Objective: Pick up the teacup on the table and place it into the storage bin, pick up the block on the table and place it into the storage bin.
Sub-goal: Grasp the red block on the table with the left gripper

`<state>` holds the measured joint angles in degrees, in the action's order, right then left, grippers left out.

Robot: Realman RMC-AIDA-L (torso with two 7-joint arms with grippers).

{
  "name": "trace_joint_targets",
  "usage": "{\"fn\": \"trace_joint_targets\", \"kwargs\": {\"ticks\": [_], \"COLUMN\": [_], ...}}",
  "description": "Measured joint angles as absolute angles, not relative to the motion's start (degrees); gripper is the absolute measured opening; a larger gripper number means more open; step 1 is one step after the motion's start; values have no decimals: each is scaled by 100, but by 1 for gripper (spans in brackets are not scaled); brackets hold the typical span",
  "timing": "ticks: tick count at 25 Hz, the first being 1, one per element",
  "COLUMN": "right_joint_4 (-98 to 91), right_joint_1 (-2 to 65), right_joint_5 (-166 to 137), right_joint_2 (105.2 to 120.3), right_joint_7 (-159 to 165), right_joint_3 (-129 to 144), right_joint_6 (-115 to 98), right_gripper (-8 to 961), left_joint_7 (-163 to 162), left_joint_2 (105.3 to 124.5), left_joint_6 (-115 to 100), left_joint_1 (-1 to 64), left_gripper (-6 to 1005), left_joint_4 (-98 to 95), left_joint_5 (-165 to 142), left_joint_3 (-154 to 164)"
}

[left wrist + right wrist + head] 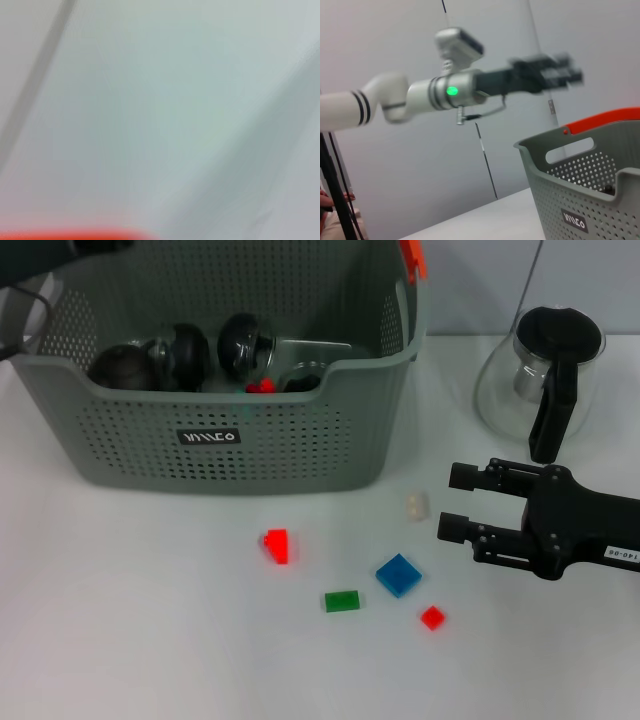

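The left wrist view is almost wholly a pale grey-white blur with no clear object. A soft darker streak [37, 82] runs slantwise near one side, and a broader faint shadow band [260, 150] crosses the other. An orange-red strip [75, 234] lies along one edge; what it belongs to cannot be told.

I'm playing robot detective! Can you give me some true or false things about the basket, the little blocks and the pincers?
1. The grey storage bin has dark round things inside. True.
2. The blue block is in the bin. False: it lies on the table.
3. The right pincer holds a block. False: it is open, holding nothing.
4. The glass teapot stands outside the bin. True.
5. The green block lies on the table. True.
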<state>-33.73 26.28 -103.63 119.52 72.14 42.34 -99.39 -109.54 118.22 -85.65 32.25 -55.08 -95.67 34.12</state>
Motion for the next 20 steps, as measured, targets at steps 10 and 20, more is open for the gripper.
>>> {"fn": "trace_joint_targets", "kwargs": {"ticks": [10, 20], "right_joint_4": [-3399, -3404], "right_joint_1": [2569, 2569], "right_joint_5": [-10368, -10405], "right_joint_2": [11910, 11887], "right_joint_7": [7248, 7350], "right_joint_3": [4229, 4224], "right_joint_6": [-9924, -9942], "right_gripper": [716, 716], "left_joint_7": [-9493, -9075], "left_joint_2": [11662, 12017], "left_joint_6": [-10965, -10567], "left_joint_1": [2744, 2610], "left_gripper": [722, 718], "left_joint_4": [-5082, -5336], "left_joint_5": [-9613, -11959], "left_joint_3": [3269, 4265]}}
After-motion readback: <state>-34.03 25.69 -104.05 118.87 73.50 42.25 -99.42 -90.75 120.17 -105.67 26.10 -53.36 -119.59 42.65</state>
